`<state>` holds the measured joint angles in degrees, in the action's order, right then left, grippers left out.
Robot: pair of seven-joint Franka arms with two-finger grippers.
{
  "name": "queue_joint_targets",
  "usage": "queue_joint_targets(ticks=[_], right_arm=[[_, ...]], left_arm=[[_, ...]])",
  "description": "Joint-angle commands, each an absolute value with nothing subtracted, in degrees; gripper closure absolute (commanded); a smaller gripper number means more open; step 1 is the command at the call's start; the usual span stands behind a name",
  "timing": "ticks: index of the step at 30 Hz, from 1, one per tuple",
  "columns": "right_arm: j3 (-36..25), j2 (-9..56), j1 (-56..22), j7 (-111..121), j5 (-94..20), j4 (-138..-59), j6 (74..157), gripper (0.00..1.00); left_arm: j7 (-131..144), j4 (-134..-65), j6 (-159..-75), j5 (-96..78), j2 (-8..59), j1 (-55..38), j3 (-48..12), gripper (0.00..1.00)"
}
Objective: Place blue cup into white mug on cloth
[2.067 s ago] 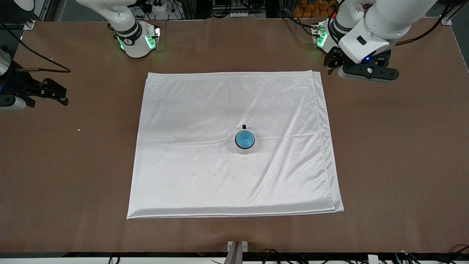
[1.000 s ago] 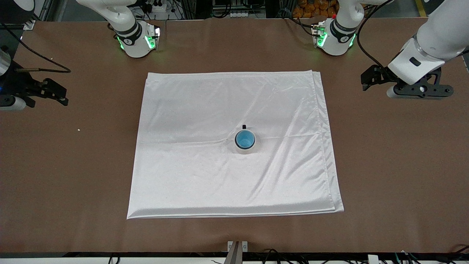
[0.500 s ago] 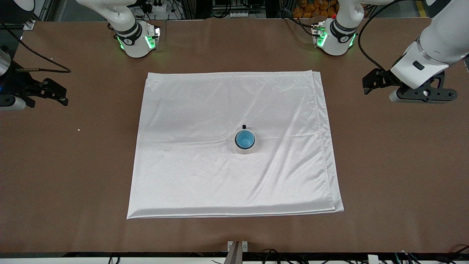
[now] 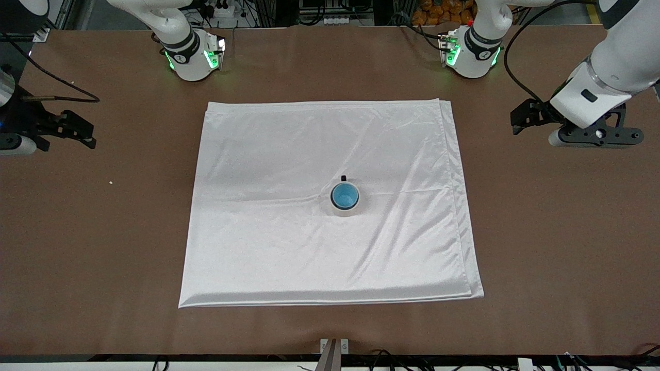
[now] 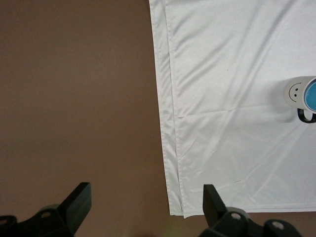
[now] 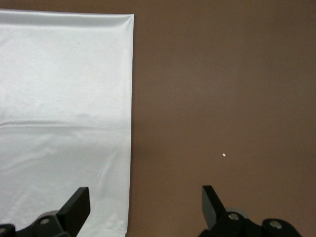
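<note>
White arms (image 4: 613, 67), black claws (image 4: 526, 116)

Left hand (image 5: 144, 202) and right hand (image 6: 145, 205) open, aloft, apart.

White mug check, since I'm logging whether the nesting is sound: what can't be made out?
- White mug: the blue cup fills it, hiding its inside in the front view.
- Left wrist view: the picture's edge cuts off both.
- Right wrist view: only the cloth, no mug.
</note>
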<state>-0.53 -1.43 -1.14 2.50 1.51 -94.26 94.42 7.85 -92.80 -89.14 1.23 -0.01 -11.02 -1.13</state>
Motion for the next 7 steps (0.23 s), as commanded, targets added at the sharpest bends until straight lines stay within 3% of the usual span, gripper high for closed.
queue_joint_targets(ticks=[1, 7], right_arm=[[-0.09, -3.08, -0.44, 2.99, 1.32, -95.98, 95.19, 0.00], [-0.09, -3.08, -0.26, 2.99, 1.32, -95.98, 95.19, 0.00]], left_arm=[[7.03, -91.23, -88.95, 2.11, 0.97, -10.46, -1.05, 0.00], [7.03, -91.23, -88.95, 2.20, 0.97, -10.46, -1.05, 0.00]])
